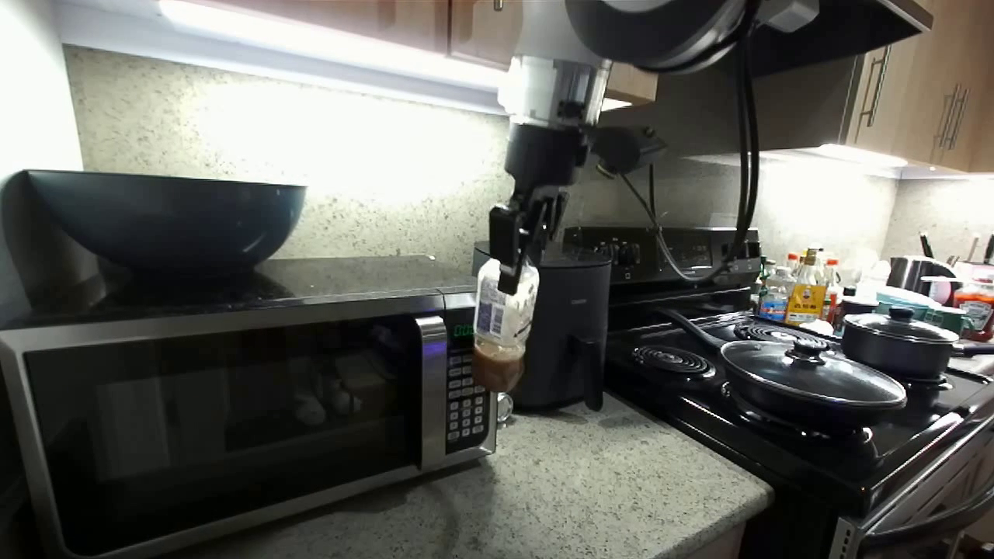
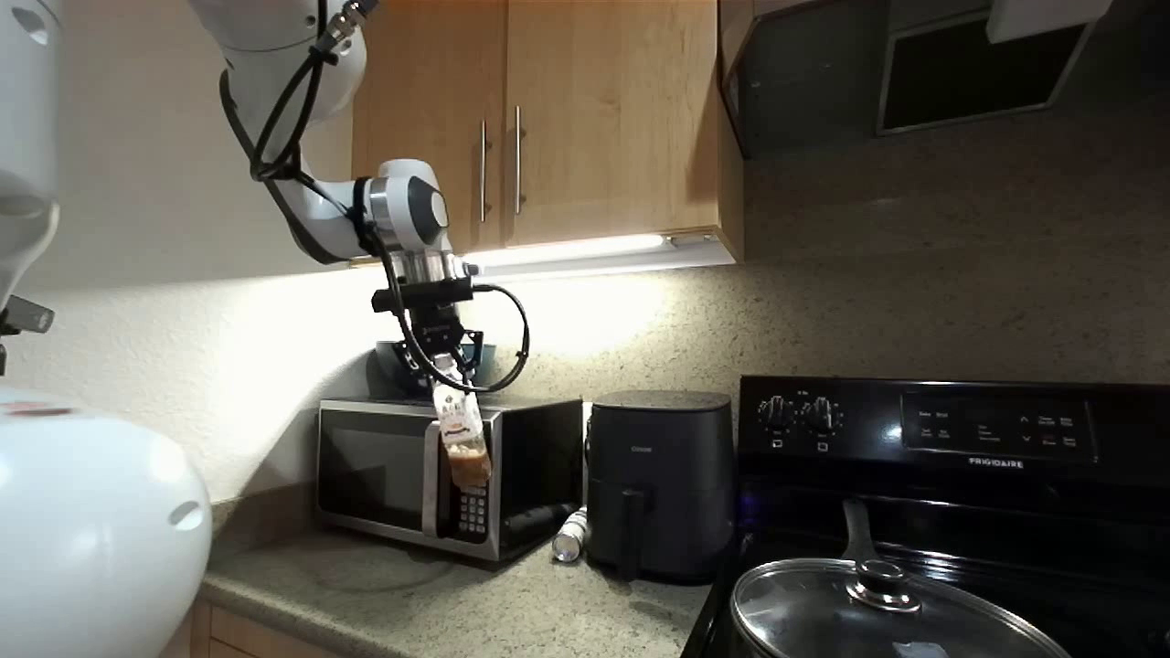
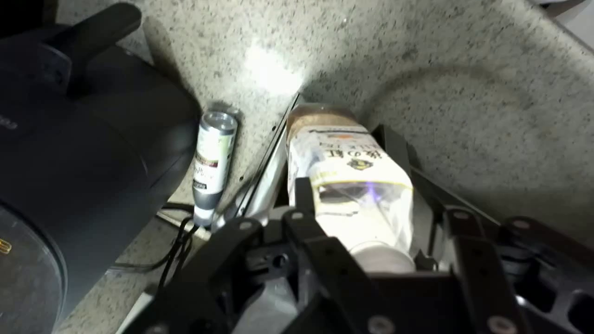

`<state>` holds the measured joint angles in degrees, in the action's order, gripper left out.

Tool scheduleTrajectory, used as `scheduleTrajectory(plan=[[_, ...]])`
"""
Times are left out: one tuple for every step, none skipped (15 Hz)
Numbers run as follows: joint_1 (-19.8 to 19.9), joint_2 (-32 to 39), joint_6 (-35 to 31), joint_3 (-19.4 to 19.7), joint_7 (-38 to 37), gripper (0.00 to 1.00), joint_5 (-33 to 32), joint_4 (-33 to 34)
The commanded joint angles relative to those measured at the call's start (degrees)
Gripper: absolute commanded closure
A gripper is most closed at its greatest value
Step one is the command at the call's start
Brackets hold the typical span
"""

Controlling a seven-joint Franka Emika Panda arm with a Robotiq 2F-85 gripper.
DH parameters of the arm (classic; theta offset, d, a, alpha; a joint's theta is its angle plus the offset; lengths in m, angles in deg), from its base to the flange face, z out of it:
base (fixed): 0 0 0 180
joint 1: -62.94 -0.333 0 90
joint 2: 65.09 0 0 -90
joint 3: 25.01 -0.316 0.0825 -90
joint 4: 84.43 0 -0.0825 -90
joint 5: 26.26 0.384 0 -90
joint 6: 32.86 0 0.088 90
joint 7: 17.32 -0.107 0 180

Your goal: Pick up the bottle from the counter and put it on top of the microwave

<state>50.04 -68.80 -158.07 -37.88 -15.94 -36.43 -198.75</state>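
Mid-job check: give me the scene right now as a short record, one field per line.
Gripper: shut on the bottle by its upper part
Bottle: off the counter, slightly tilted, base downward, brown liquid in its lower part
Microwave: door closed; button panel partly behind the bottle in both exterior views
On microwave: bowl, at the end away from the button panel
On counter: microwave, air fryer, second bottle between those two
Placement: not yet done

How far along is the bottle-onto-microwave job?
Done: the bottle is off the counter. In hand: the gripper holds it, tilted, appearing in front of the microwave in both exterior views. Left, probably: bringing it over the top, setting it down near the dark bowl, and releasing.
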Motion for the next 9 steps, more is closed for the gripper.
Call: scheduleTrajectory(plan=[[-0.3,-2.0,-2.3,-1.6,-6.8,0.74,-6.5,4.0],[-0.3,-2.2,-2.9,-1.9,-8.0,0.74,-7.1,4.8],[-0.1,-2.2,-3.7,-2.0,-8.9,0.74,-7.6,5.2],[0.0,-2.4,-4.7,-1.9,-9.5,0.74,-7.5,5.6],[0.1,-2.3,-5.4,-1.7,-9.8,0.74,-6.8,6.0],[0.2,-2.2,-6.0,-1.6,-10.0,0.74,-6.3,6.3],[0.4,-2.0,-7.0,-1.5,-10.5,0.74,-6.6,6.4],[0.5,-1.9,-7.7,-1.3,-10.4,0.74,-6.2,6.5],[0.6,-1.6,-8.6,-1.1,-10.3,0.74,-5.8,6.6]])
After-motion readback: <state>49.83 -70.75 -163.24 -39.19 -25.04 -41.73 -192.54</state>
